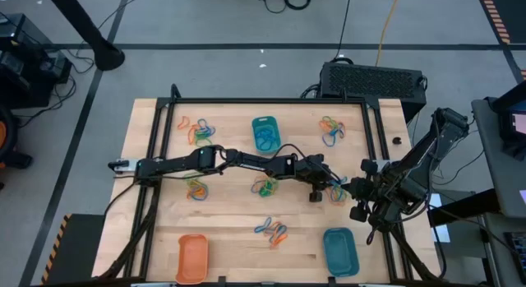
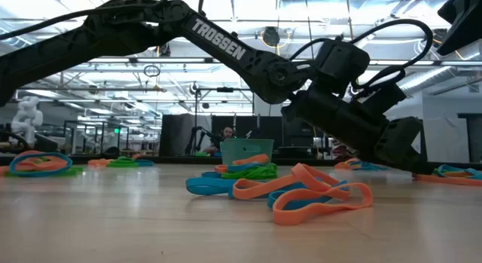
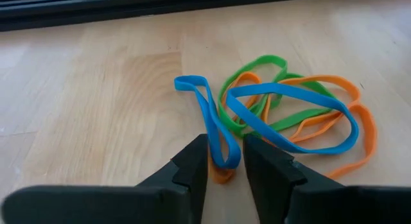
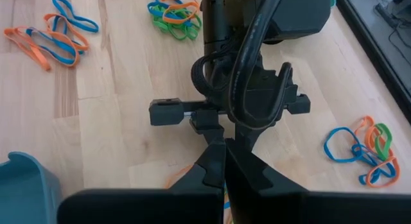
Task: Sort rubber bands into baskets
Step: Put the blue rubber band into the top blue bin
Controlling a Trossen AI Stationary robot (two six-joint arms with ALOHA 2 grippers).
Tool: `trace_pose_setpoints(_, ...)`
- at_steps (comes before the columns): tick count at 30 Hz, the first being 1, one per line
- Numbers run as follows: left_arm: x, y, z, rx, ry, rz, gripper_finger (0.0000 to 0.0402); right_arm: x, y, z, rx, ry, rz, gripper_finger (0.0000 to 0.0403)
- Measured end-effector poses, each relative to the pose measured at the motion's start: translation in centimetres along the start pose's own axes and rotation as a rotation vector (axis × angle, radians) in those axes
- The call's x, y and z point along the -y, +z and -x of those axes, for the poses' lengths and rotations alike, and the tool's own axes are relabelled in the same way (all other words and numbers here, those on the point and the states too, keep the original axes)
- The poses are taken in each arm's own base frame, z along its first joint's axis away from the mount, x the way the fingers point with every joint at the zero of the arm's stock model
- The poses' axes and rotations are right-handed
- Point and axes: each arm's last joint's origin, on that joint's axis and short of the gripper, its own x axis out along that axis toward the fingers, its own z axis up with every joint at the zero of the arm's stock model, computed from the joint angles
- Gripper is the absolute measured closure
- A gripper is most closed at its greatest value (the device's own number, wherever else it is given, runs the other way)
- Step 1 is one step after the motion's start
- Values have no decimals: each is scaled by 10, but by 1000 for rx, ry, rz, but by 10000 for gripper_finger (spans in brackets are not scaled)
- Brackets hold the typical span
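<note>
Pale wood tabletop, framed by black rails, strewn with rubber bands in loose clusters. Far left: a tangle near the back rail and another just below the left arm. Near the front left corner, orange basket. At centre back, teal basket with bands inside; below it a cluster half hidden under the arm, and nearer the front another cluster. Stretched flat across the middle of the tabletop, left arm, reaching toward the right side. Left tool down on a heap of orange, green and blue bands, jaws narrowly apart and closing around a blue rubber band; whether gripped yet, cannot tell. Further right, back cluster; front right, second teal basket. Right tool clenched and empty, hovering at the right edge, facing the left arm's wrist. Beyond, grey floor with black cables, a black box behind the tabletop, a workshop hall with ceiling lights.
</note>
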Motion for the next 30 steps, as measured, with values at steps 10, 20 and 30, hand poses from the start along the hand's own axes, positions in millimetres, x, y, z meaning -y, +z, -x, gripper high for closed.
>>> trace_pose_setpoints(10, 0, 0, 0, -3, 0, 1, 393, 0, 0, 0, 9, -5, 4, 403)
trace_pose_setpoints(20, -9, 24, 17, 13, 17, 4, 396, 0, 0, 0, 7, -5, 27, 403)
trace_pose_setpoints(30, -38, 65, 70, -126, 91, -29, 398, 0, 0, 0, 6, -2, 29, 403)
